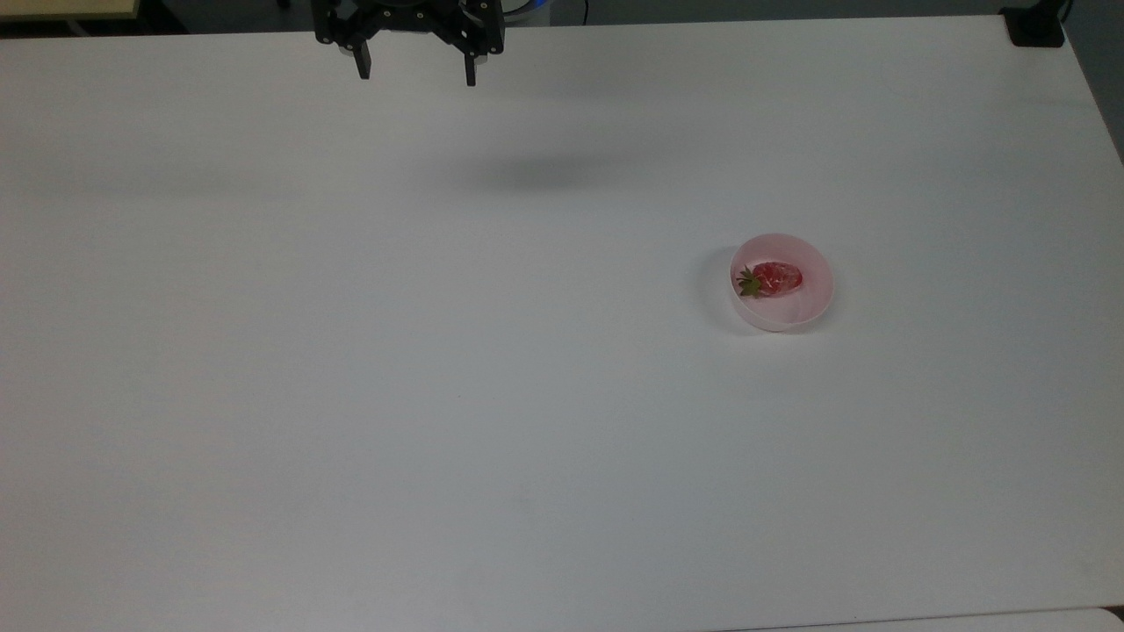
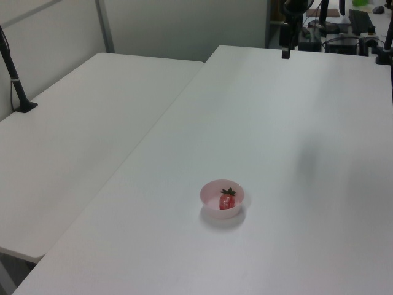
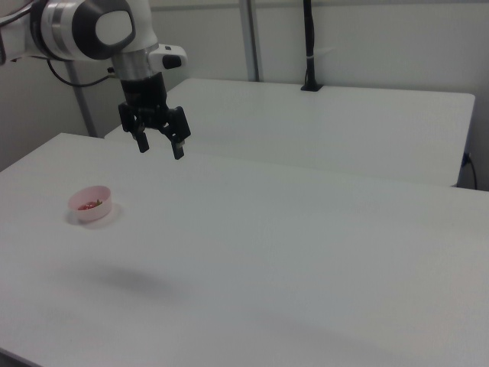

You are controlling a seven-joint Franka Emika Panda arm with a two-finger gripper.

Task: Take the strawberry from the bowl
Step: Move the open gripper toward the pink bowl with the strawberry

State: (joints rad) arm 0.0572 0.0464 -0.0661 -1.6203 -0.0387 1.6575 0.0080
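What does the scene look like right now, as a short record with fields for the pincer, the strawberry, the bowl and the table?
pincer: open, empty, raised above the table near its far edge in the top view
strawberry: lying inside the bowl, green cap toward the top view's left
bowl: pale pink, upright on the table, well apart from the pincer
table: white
task state: strawberry not yet grasped
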